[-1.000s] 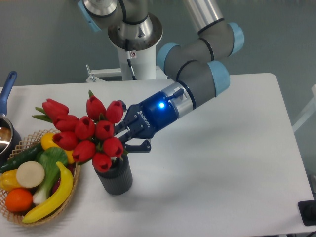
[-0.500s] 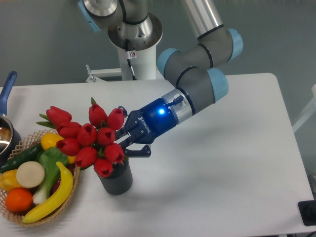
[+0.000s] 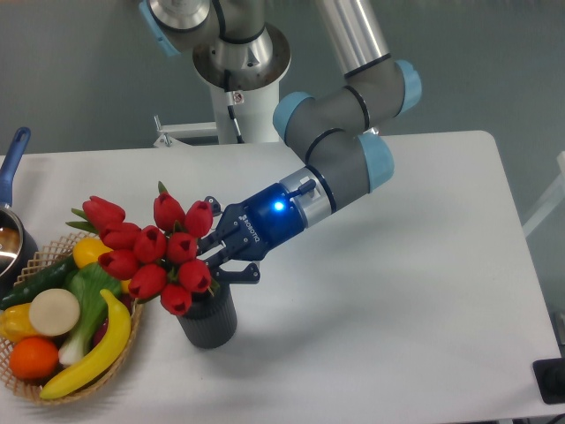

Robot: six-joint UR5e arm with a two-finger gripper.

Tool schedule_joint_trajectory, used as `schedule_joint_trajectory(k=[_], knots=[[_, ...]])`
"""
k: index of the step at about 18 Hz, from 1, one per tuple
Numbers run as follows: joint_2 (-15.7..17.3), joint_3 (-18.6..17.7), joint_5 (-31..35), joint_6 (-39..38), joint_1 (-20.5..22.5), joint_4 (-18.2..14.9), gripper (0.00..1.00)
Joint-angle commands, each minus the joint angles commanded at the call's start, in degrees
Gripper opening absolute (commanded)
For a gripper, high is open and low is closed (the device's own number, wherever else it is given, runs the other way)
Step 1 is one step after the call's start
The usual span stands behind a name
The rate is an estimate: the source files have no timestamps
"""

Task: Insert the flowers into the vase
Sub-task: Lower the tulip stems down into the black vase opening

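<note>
Camera view, fixed, over white table (image 3: 397, 291): UR5e gripper (image 3: 214, 261) reaching in from right, low and tilted, blue status light lit. Fingers hidden partly behind buds; appear closed around stems of flowers (image 3: 146, 252), though exact grip point can't be made out. Bunch of glossy red tulip buds leaning left, heads spread over and just beside wicker basket (image 3: 53, 380) of fruit & veg. Lower buds sitting right at mouth of vase (image 3: 207, 320), dark grey, ribbed, upright near table's front-left. Stems seem to be entering vase, but depth not visible; rim mostly covered by blooms. Blue-handled pot (image 3: 11, 190) at far left edge, well apart from action.

Judged step: seating stems in vase, w/ release not yet done. To do it well: bring bunch nearer vertical so stems line up w/ mouth rather than scraping rim. Lower slowly, straight down vase axis; no sideways push, since small vase looks easy to tip. Keep hold until stems bottom out or bunch rests on rim. Then open only enough to free stems, back out along arm's own line, away from blooms. Watch left-leaning heads: top-heavy bunch could drag vase toward basket once let go.
</note>
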Motion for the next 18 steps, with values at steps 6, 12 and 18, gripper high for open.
schedule_joint_trajectory(k=[6, 12, 18], knots=[[-0.70, -0.70, 0.09, 0.26, -0.26, 0.00, 0.20], [-3.25, -0.62, 0.09, 2.90, -0.35, 0.00, 0.20], [-3.69, -0.97, 0.09, 3.87, -0.09, 0.00, 0.21]])
